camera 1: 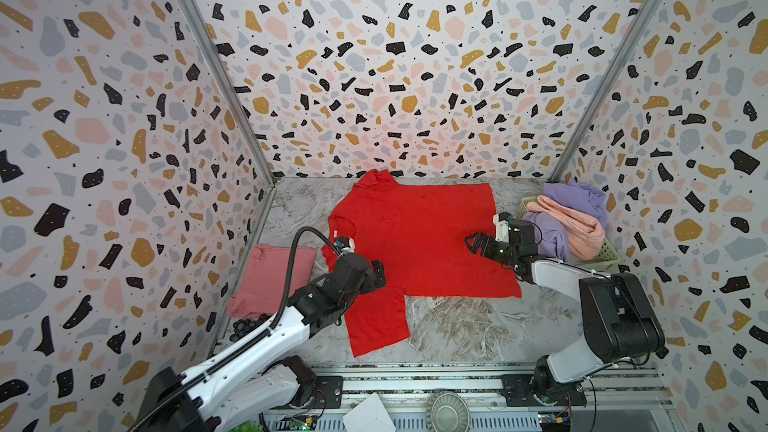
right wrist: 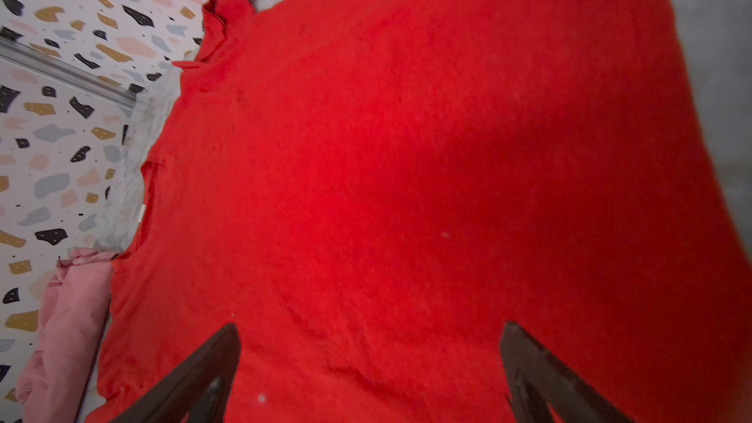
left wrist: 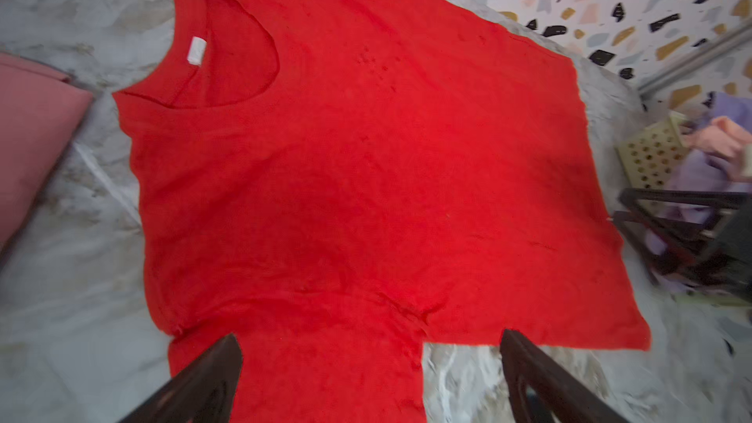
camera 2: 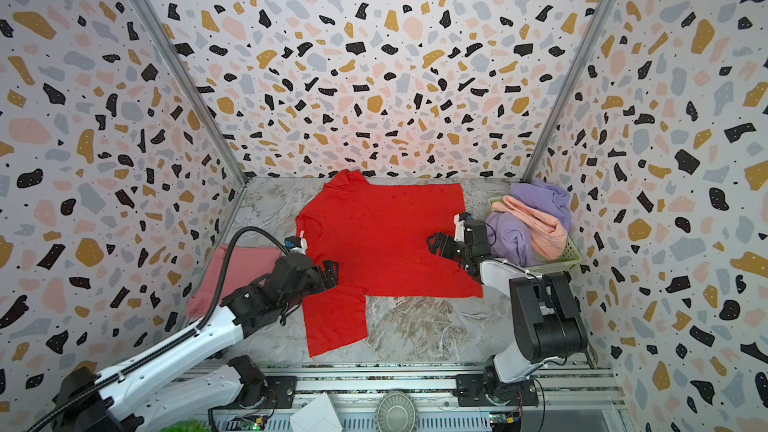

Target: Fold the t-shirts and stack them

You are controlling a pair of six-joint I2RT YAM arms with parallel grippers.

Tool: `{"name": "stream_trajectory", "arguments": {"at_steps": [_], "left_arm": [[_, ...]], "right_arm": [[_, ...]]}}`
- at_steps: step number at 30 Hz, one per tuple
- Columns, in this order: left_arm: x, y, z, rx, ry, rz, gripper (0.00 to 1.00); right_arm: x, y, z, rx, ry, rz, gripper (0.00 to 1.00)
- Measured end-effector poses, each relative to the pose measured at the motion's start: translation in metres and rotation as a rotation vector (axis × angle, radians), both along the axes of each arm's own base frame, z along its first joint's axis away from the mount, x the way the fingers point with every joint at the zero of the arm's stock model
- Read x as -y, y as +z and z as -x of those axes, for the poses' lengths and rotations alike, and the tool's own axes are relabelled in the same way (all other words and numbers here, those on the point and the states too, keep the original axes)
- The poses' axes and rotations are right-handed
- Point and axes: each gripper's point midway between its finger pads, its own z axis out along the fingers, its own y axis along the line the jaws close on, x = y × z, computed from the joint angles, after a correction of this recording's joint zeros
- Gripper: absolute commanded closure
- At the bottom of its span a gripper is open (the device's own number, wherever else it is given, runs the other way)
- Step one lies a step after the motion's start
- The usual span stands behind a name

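Red t-shirt (camera 1: 419, 238) flat on counter (camera 1: 457, 326), unfolded; pink t-shirt (camera 1: 270, 280) folded beside its collar; lavender t-shirt (camera 1: 548, 234), peach t-shirt (camera 1: 582, 230) heaped in basket (camera 1: 602, 257) past its hem. Left jaws, right jaws spread, empty, above it. I judge one of four done.

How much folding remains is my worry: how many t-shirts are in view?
4: red t-shirt spread centrally, pink t-shirt folded at left, lavender t-shirt and peach t-shirt heaped in the basket, which may hide more.

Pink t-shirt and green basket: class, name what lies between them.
In both top views the red t-shirt lies spread there, left gripper and right gripper over it.
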Motion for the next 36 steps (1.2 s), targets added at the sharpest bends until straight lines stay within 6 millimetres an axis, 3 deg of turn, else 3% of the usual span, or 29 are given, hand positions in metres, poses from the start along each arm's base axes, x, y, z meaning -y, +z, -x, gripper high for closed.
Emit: {"name": "stream_trajectory", "arguments": {"at_steps": [5, 12, 17, 23, 26, 29, 31, 36], "left_arm": [[-0.012, -0.023, -0.065, -0.039, 0.042, -0.039, 0.00], [-0.001, -0.061, -0.153, -0.087, 0.001, -0.006, 0.05], [0.010, -0.065, -0.215, -0.058, -0.038, 0.043, 0.04], [0.027, -0.072, -0.278, -0.010, -0.083, 0.089, 0.04], [0.030, -0.087, -0.294, -0.024, -0.093, 0.106, 0.05], [0.027, -0.106, -0.299, -0.054, -0.095, 0.111, 0.05], [0.026, -0.106, -0.300, -0.057, -0.098, 0.118, 0.06], [0.027, -0.107, -0.294, -0.062, -0.122, 0.128, 0.08]], "right_arm": [[-0.007, 0.017, -0.039, 0.058, 0.006, 0.000, 0.02], [-0.019, -0.008, -0.083, 0.033, 0.039, 0.007, 0.02], [-0.026, -0.016, -0.105, 0.048, 0.058, -0.004, 0.02], [-0.035, -0.004, -0.148, 0.125, 0.071, -0.026, 0.02], [-0.038, -0.009, -0.165, 0.122, 0.073, -0.027, 0.03], [-0.038, -0.028, -0.165, 0.064, 0.072, -0.019, 0.05], [-0.035, -0.045, -0.159, 0.005, 0.072, -0.009, 0.06], [-0.034, -0.049, -0.151, -0.013, 0.113, 0.020, 0.08]]}}
